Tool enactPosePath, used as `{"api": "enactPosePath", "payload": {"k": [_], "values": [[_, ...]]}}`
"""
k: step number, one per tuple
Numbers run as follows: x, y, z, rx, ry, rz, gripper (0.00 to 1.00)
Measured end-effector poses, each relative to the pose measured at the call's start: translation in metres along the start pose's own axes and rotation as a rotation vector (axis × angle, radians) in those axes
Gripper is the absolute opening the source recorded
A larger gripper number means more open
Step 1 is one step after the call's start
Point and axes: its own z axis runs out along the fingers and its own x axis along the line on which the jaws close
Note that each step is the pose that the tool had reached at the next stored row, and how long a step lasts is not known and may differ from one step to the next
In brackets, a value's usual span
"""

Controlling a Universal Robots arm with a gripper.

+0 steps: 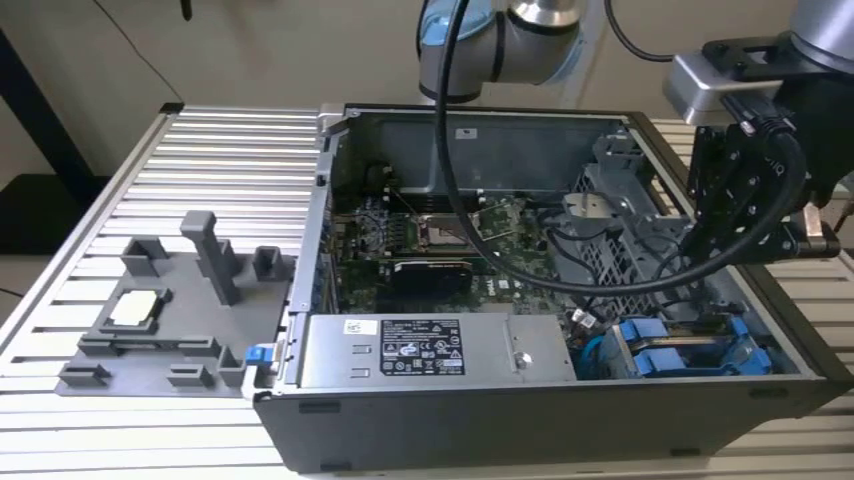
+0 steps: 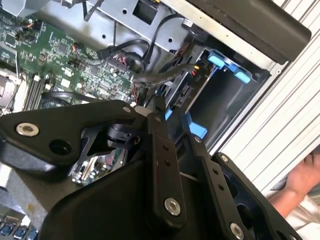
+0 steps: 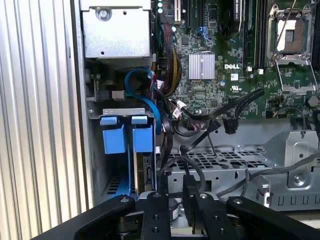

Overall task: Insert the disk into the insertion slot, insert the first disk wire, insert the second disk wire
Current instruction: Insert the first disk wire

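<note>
My gripper [image 3: 176, 196] hung over the open case [image 1: 534, 430] on the desk [image 1: 214, 160], jaws set narrow with a gap between them and nothing clamped that I could make out. In the first wrist view a black wire [image 3: 189, 186] ran down to a plug in line with that gap. Whether the plug sat between the jaws or beyond them I could not tell. The disk [image 3: 143, 140] I judged to be seated in the slot [image 3: 96, 160], at the case corner toward the exterior view's right, beside a second blue frame [image 3: 112, 142]. Which of the two frames carried it was not certain. I judged the disk dense, rigid and sensitive to knocks, best taken by its blue frame's end tabs or long edges, never by its faces. The wire I judged limp along its run and stiff only at the plug. The plug body was therefore the place to grip, squarely, since such plugs are small and keyed. Hidden were the disk's metal body and its sockets, screened by the frames and a tangle of cables [image 3: 215, 107], and the slot's depth, lost in shadow. A person's hand [image 2: 300, 180] lay at the margin of the second wrist view, outside the case.
</note>
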Motion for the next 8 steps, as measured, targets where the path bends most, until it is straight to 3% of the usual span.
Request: {"api": "enactPosePath", "payload": {"k": [4, 6, 8], "values": [[-0.0001, 0.0001, 0.0005, -0.0036, 0.0001, 0.000, 0.27], [-0.0001, 0.0001, 0.0008, -0.0149, 0.0006, 0.001, 0.27], [-0.0001, 0.0001, 0.0010, -0.0336, 0.0010, 0.002, 0.27]]}}
